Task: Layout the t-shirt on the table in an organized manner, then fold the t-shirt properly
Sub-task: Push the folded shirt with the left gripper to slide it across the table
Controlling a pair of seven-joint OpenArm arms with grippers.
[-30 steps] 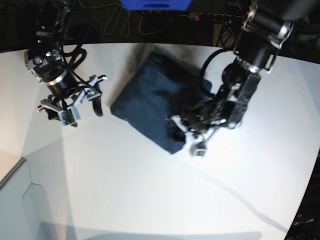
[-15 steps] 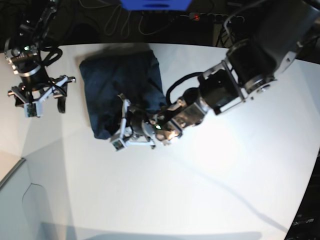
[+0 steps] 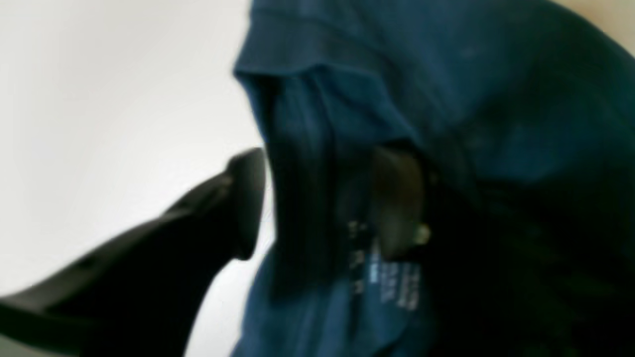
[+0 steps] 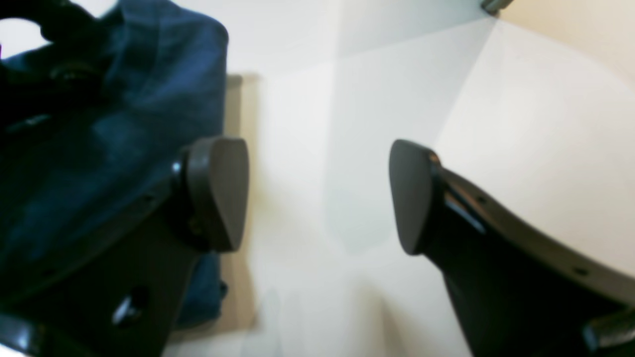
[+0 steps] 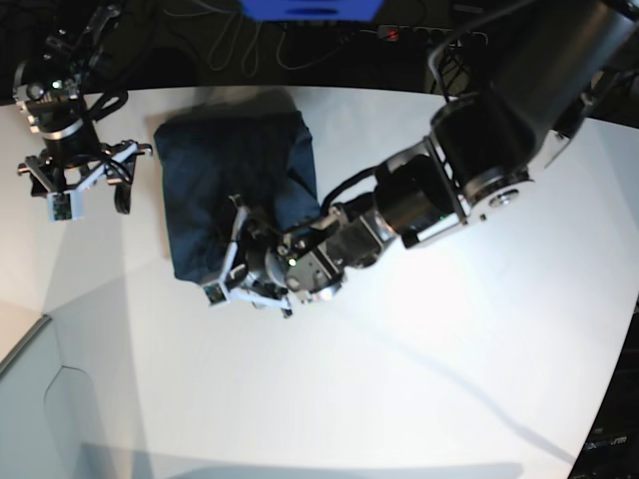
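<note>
Broadly, the table (image 5: 419,399) fills the base view — white, smooth, curved at its far edge, with dark clutter and cables in the room beyond it. The t-shirt (image 5: 235,180) lies on the table's far-left part as a compact dark-blue block, apparently already folded.

The left gripper (image 5: 238,274) reaches across to the shirt's near edge. In the left wrist view its jaws stand apart, one finger (image 3: 245,203) over bare table and the other (image 3: 397,198) against or under the cloth; blur prevents telling whether any layer is pinched. The right gripper (image 5: 80,180) hangs just beside the shirt's left edge, jaws wide apart and empty, touching no cloth.

Principal risk, as a judgement: should a layer cling to the buried left finger as the arm withdraws, the near corner would lift or drag and the stacked folds would slide out of register. The smooth tabletop offers little friction — the whole bundle could skate rather than stay put. A lesser risk is the right gripper brushing the adjacent edge and rumpling it.
</note>
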